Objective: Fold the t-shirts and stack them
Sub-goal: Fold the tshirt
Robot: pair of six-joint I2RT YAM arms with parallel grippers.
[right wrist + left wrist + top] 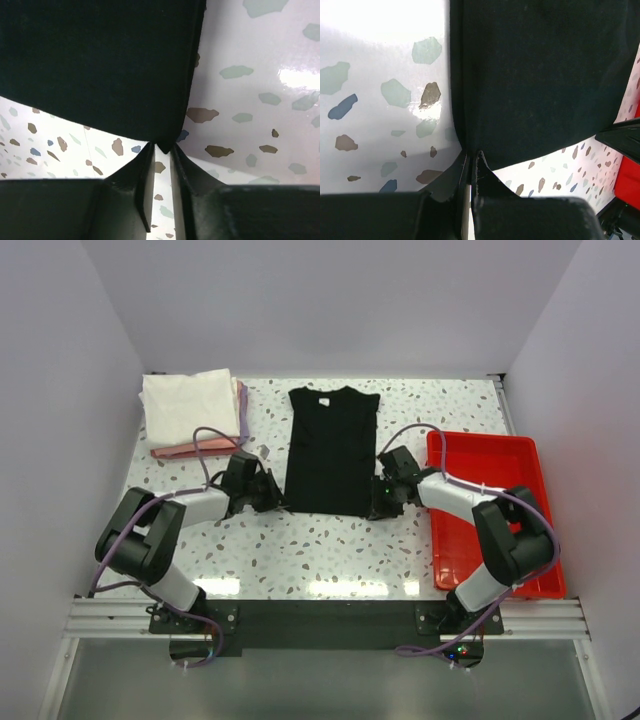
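The black t-shirt [330, 445] is held at its near corners

The left gripper [471, 160] has its fingers nearly together, pinching the shirt's near left corner. The right gripper [161, 150] has narrow fingers at the near right corner and seems to nip it. The shirt lies flat on the table [300, 540]. The folded t-shirts [188, 405] sit left of it, and a red tray [490, 455] sits to its right.

The shirt [331, 450] lies mid-table, the stack [192, 412] behind and left of it, the tray [485, 455] to its right. The left gripper [278, 502] meets its near left corner, the right gripper [380, 505] its near right.
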